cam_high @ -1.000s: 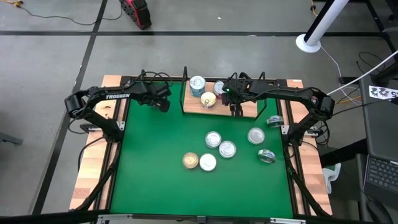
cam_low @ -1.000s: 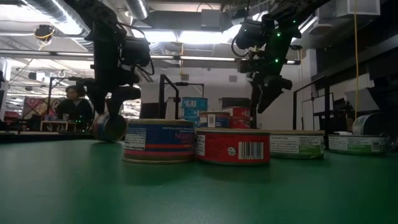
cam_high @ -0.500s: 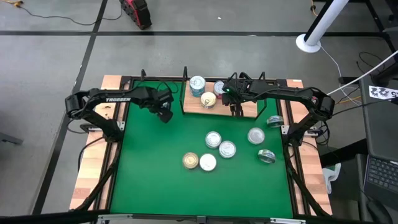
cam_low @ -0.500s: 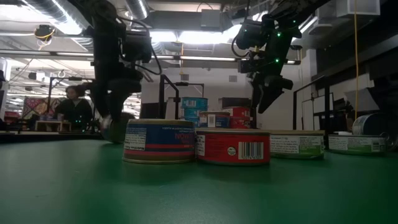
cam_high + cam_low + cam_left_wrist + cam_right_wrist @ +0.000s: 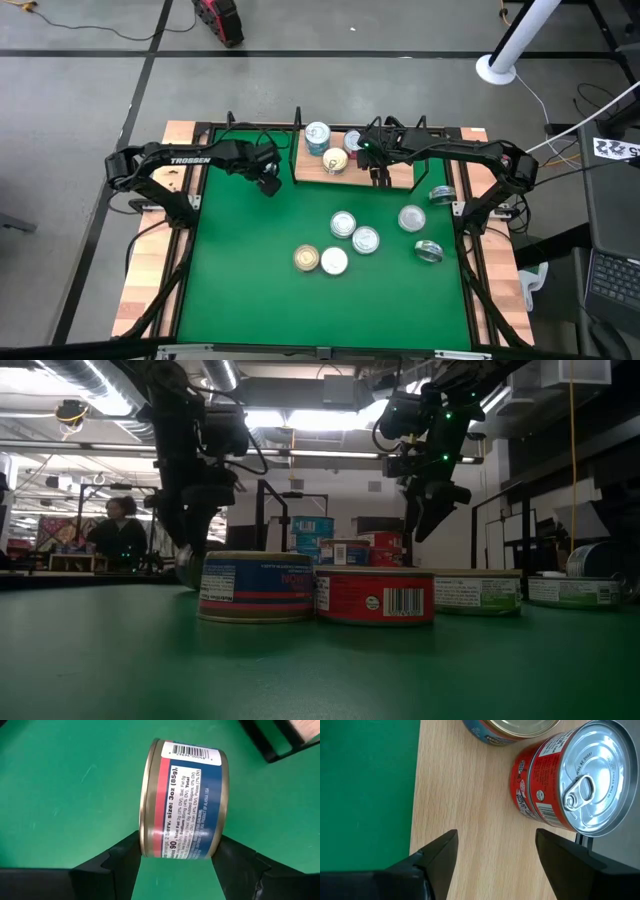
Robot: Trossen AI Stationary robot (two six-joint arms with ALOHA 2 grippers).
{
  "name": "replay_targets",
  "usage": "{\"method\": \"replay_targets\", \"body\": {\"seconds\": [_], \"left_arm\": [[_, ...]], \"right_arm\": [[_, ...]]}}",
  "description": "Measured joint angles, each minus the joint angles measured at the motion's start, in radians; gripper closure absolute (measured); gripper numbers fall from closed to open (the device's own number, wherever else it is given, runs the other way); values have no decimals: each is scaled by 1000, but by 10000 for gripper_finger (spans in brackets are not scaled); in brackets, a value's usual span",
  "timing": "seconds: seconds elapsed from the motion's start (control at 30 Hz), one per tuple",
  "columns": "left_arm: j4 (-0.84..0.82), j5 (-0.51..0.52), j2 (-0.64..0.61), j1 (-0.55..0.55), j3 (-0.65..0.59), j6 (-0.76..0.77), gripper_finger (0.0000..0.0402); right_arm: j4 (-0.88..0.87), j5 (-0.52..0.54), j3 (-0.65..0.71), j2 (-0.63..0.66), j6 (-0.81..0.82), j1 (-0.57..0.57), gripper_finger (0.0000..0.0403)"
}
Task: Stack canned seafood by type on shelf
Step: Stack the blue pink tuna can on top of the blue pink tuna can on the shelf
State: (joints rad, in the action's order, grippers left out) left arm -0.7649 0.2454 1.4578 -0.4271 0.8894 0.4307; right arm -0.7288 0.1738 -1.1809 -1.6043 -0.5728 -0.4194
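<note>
Left gripper [image 5: 268, 184]: over the green mat [image 5: 250, 270] near the far edge of the counter, just off the shelf's left end; fingers [image 5: 120, 860] clamped on a blue-and-pink tin [image 5: 182, 800].
Held tin, left wrist view: on edge, gold rim to one side, barcode and nutrition print on the label; one finger on each flat face.
Held tin, high view: hidden under the gripper, not discernible.
Held tin, low view: gripper hangs low behind the front tins; the tin itself is too dark to make out.
Right gripper [image 5: 378, 172]: above the shelf [image 5: 395, 178] at the far edge of the counter; fingers [image 5: 437, 852] apart, nothing between them.
Shelf, right wrist view: bare light wood below the fingers; red tin [image 5: 565, 780] with silver pull-tab lid just beside; a teal tin [image 5: 510, 729] partly out of frame.
Shelf, high view: three tins at its left half, labels unreadable.
Loose tins, high view: five in a cluster at mat centre [image 5: 343, 224]; two more near the right edge [image 5: 441, 194].
Loose tins, low view: blue tin [image 5: 257, 586] touching a red tin [image 5: 375, 595]; green tin [image 5: 478, 591] behind.
Background, low view: a person [image 5: 118, 535] seated far off.
</note>
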Motion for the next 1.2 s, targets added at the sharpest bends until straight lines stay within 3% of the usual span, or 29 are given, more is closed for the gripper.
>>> {"method": "replay_targets", "body": {"seconds": [0.4, 0.73, 1.2], "left_arm": [[5, 43, 0, -1, 0, -42, 178], [149, 52, 0, -23, 0, -189, 178], [197, 32, 0, -60, -24, -192, 178]], "right_arm": [[0, 0, 0, 0, 0, 0, 136], [0, 0, 0, 0, 0, 0, 136], [0, -2, 0, 0, 0, 0, 136]]}}
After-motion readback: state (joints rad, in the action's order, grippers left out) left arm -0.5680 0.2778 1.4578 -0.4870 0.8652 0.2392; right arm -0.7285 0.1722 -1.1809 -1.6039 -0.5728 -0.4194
